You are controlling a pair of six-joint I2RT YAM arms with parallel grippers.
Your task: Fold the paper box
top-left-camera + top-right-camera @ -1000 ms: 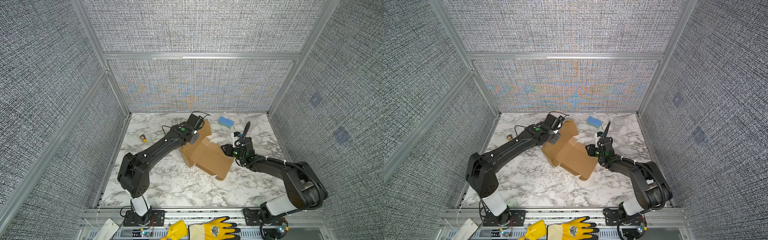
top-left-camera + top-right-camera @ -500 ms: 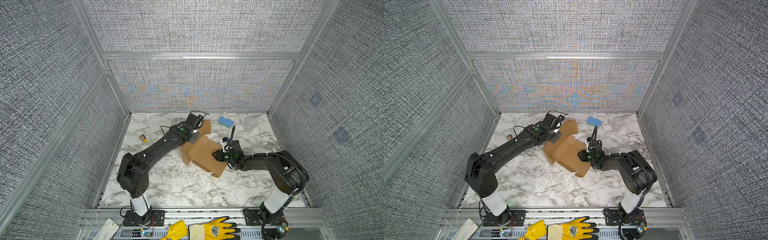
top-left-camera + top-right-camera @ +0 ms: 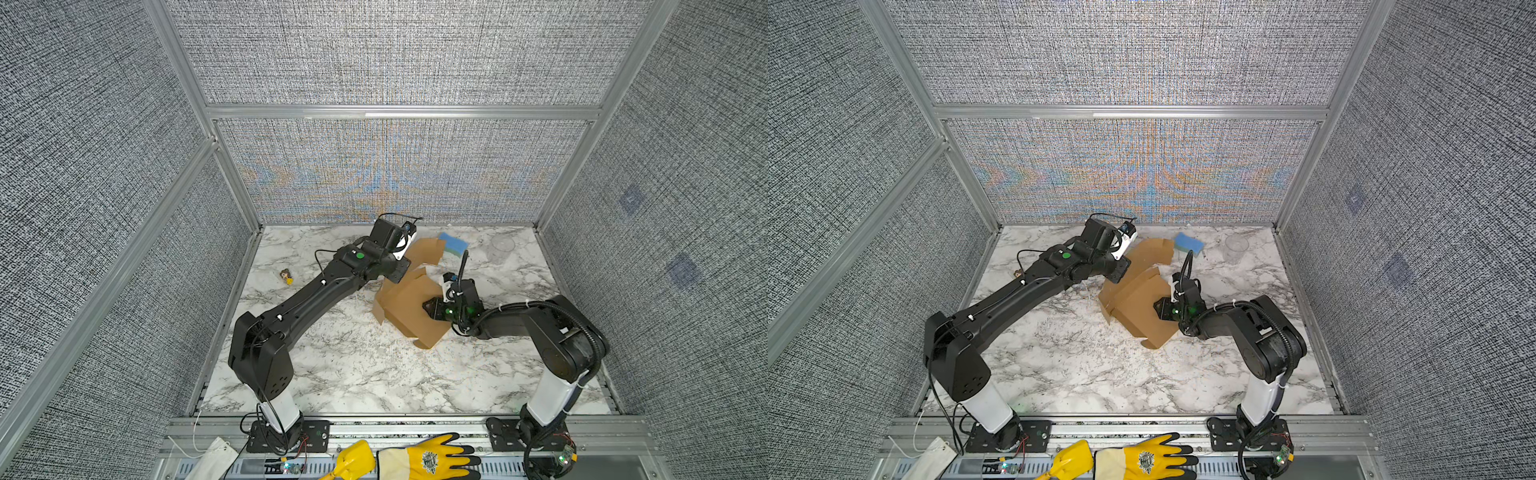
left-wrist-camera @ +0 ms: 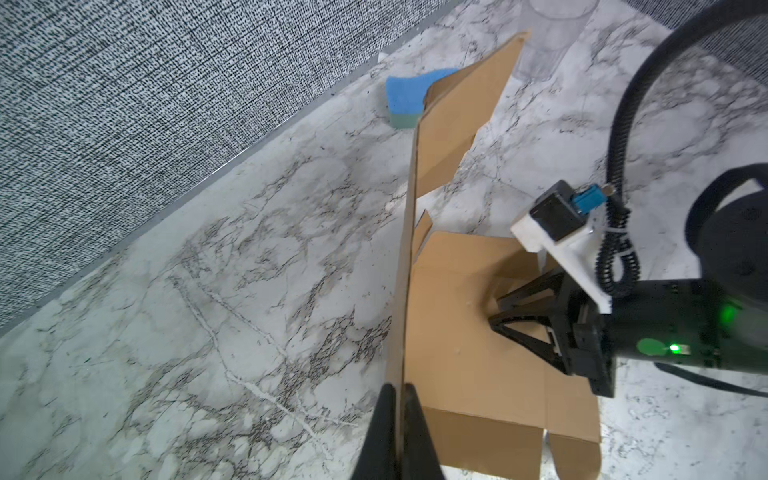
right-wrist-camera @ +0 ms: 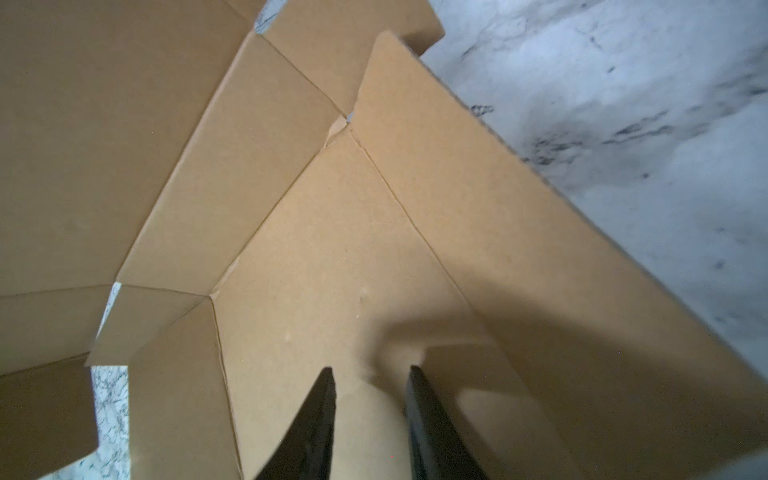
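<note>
A half-folded cardboard box (image 3: 409, 307) sits mid-way back on the marble table (image 3: 332, 374). It is probably light, stiff and bends at its creases. The left gripper (image 4: 397, 399) is clamped on a raised flap (image 4: 409, 249), whose thin edge makes a good hold. The right gripper (image 5: 372, 374), jaws parted and empty, rests inside the box.

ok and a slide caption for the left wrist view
Left gripper pinches a raised flap of the brown corrugated cardboard box while the right gripper reaches onto its base panel; blue sponge beyond.

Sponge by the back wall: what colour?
Blue sponge with a green bottom layer; clearest in the left wrist view.
</note>
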